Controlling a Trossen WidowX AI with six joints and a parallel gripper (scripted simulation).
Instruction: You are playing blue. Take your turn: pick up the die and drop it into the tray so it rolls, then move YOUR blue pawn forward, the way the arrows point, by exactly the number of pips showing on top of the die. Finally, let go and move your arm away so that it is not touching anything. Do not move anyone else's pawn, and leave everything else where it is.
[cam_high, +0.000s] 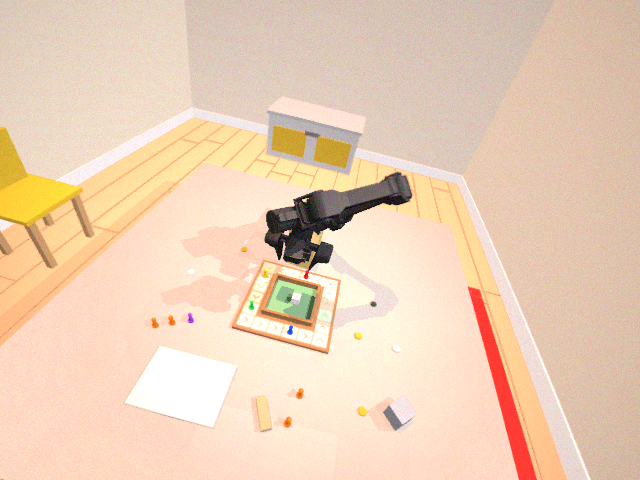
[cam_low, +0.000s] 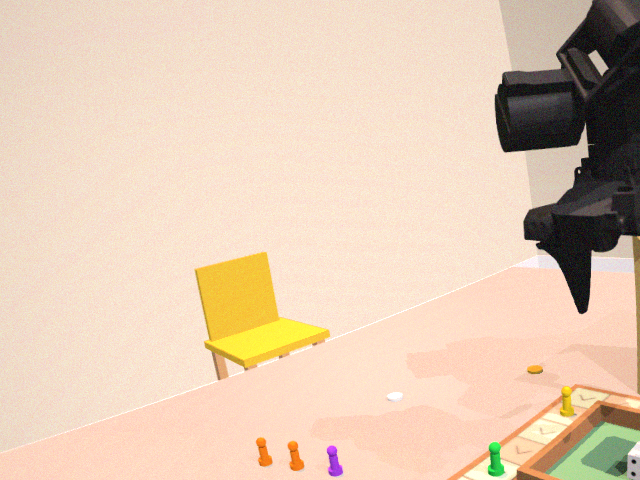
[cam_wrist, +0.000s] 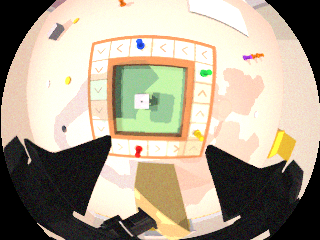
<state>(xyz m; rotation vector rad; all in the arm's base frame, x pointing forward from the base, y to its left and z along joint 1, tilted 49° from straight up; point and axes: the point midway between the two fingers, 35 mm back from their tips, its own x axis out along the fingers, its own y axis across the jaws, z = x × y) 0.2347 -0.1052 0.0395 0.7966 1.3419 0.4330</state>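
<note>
The blue pawn (cam_high: 290, 330) (cam_wrist: 140, 44) stands upright on a front-row square of the board (cam_high: 260, 326) (cam_wrist: 163, 48), third from the left in the wrist view. The white die (cam_high: 295, 298) (cam_wrist: 142, 101) lies in the green-floored tray (cam_high: 286, 317) (cam_wrist: 150, 61), with what looks like one pip on top. My gripper (cam_high: 295, 262) (cam_wrist: 160, 146) is wide open and empty, raised over the back side of the board, away from the blue pawn. The red pawn (cam_high: 306, 274) (cam_wrist: 138, 151), yellow pawn (cam_high: 265, 273) (cam_low: 567, 401) and green pawn (cam_high: 251, 305) (cam_low: 495, 459) stand on the board.
A tan upright panel (cam_high: 316, 240) (cam_wrist: 156, 190) stands behind the board, close to the arm. A purple pawn (cam_high: 190, 317) (cam_low: 334, 461) and orange pawns stand off the board. A white sheet (cam_high: 183, 384), a wooden block (cam_high: 263, 413), a grey box (cam_high: 399, 413) and several small discs lie around.
</note>
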